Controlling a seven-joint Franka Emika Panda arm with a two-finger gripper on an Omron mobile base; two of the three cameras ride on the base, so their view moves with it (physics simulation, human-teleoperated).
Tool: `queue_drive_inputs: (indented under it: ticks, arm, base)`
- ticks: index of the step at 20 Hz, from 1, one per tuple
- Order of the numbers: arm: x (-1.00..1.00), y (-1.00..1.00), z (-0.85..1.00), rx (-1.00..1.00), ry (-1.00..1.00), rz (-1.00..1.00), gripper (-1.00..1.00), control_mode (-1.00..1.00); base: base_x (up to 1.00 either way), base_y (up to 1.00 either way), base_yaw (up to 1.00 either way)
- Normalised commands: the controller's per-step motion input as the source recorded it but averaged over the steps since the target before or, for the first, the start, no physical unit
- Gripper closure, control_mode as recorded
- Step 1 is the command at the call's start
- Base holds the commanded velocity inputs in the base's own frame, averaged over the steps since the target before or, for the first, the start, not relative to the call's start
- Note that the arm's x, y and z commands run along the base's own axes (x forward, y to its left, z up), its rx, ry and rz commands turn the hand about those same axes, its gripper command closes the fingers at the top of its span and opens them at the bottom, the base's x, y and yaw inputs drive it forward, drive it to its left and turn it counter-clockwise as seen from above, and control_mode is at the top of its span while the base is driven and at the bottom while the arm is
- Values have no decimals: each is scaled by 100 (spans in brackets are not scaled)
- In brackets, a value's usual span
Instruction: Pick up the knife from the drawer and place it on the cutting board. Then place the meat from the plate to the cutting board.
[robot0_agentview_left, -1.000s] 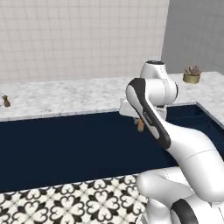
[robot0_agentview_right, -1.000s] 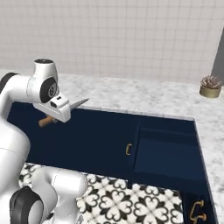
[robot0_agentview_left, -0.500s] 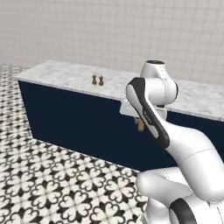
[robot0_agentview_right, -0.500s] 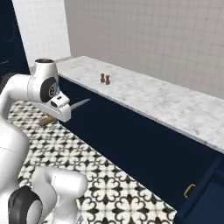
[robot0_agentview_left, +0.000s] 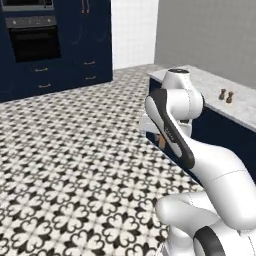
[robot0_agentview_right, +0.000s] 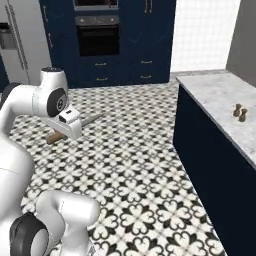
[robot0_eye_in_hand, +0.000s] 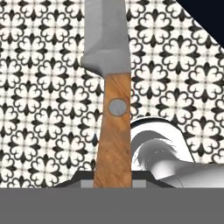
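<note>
A black-and-white patterned tile floor fills the room, running back to a wall of navy cabinets with a built-in oven at 12 o'clock in the right base view. A grey appliance, perhaps a fridge, stands at 10 o'clock there. At 3 o'clock in both base views runs a navy island with a pale marble tabletop, and on it 2 small brown shakers stand just beside each other, also seen at 2 o'clock in the left base view.

The tool hangs above the floor, well apart from the tabletop, clenched on the knife. In the right base view the wooden handle sticks out toward 8 o'clock from the tool and the silver blade points toward 2 o'clock, roughly level. In the left base view only a short piece of the brown handle shows below the arm, at the middle of the picture.

In the hand view the knife runs from 6 o'clock up to 12 o'clock: the handle with 1 round metal rivet rises from between the finger tips, and the grey blade goes out past the top edge. Floor tiles lie behind it, and a dark navy corner shows at 1 o'clock.
</note>
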Motion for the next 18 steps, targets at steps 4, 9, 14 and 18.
queue_drive_inputs:
  ticks: [4, 9, 14, 18]
  arm:
    - [0, 0, 0, 0, 0, 0, 100, 100]
    - [0, 0, 0, 0, 0, 0, 100, 100]
    - [0, 0, 0, 0, 0, 0, 100, 100]
    - [0, 0, 0, 0, 0, 0, 100, 100]
  base:
    - [0, 0, 100]
    - [0, 0, 100]
    - [3, 0, 100]
    - [19, 0, 96]
